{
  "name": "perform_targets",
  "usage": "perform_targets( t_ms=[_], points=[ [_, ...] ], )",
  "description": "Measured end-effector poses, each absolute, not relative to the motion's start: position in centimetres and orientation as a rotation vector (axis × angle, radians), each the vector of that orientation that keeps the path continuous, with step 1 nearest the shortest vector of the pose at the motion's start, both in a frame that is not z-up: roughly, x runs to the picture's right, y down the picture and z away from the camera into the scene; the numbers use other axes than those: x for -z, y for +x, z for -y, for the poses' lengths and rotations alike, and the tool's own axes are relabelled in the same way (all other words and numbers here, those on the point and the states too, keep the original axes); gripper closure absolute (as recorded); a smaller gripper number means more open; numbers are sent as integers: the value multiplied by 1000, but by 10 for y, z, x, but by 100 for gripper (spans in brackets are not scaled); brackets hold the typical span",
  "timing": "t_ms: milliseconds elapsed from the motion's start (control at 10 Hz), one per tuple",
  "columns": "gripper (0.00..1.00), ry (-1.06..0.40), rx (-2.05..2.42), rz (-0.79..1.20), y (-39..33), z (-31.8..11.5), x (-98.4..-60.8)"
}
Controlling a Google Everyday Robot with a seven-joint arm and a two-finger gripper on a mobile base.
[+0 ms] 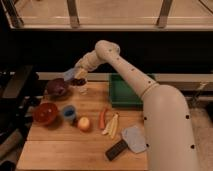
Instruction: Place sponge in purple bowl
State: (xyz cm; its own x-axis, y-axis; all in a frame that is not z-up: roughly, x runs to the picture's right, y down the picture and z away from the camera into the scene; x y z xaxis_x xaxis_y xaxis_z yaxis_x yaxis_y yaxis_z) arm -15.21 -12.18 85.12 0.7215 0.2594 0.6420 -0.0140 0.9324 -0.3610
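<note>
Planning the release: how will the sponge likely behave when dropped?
The sponge, held at the end effector just right of the purple bowl, looks thin and soft, so probably light. It likely lands quietly, perhaps flexing, and shouldn't roll.

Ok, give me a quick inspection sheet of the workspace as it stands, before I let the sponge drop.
Surface: wooden table, crowded on top.
Job's things: sponge held in the air, just right of the purple bowl, not yet in it.
Clutter: red bowl, blue cup, apple, carrot, banana, cleaver, green tray, small white cup below the gripper.
Grippers: gripper above the table's back left, shut on the sponge.
Cables: a thin dark one at the top right, beyond the railing.
Surroundings: dark wall behind, railing above.
</note>
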Motion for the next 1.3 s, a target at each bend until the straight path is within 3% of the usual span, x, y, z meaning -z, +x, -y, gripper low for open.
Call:
perform_targets(
  t_ms=[300,500,1000,1300],
  points=[
    [97,-350,-132,764,-180,126,-864],
    [81,-363,-108,779,-200,125,-872],
    [28,-390,-54,829,-240,119,-885],
    [20,-401,-42,858,-245,117,-886]
  ],
)
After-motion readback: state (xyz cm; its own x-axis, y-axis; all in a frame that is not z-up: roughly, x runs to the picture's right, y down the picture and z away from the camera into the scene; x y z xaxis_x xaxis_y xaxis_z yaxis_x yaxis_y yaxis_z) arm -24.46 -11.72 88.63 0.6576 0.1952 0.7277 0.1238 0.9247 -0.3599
